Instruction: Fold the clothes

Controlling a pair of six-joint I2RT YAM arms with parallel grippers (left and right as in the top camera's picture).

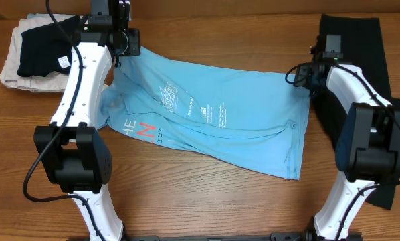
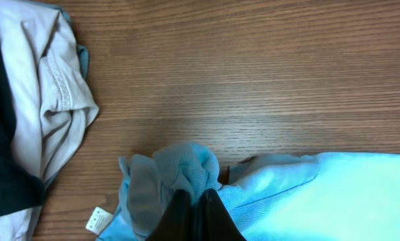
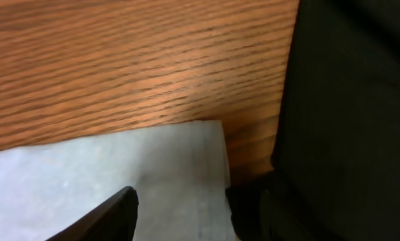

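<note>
The light blue T-shirt (image 1: 207, 117) with white print and white-and-red lettering lies spread across the middle of the table. My left gripper (image 1: 117, 59) is at its far left corner, shut on a bunched bit of the blue fabric (image 2: 183, 171), with its fingers (image 2: 194, 201) pinched together. My right gripper (image 1: 306, 77) is at the shirt's far right corner, open, its fingers (image 3: 183, 201) astride the pale hem corner (image 3: 186, 161). A long black garment (image 1: 364, 60) lies flat at the right under the right arm and shows in the right wrist view (image 3: 347, 100).
A pile of folded beige and black clothes (image 1: 33, 47) sits at the far left corner and shows in the left wrist view (image 2: 33, 100). A white care label (image 2: 96, 219) hangs by the shirt's collar. Bare wooden table (image 1: 207, 201) lies in front.
</note>
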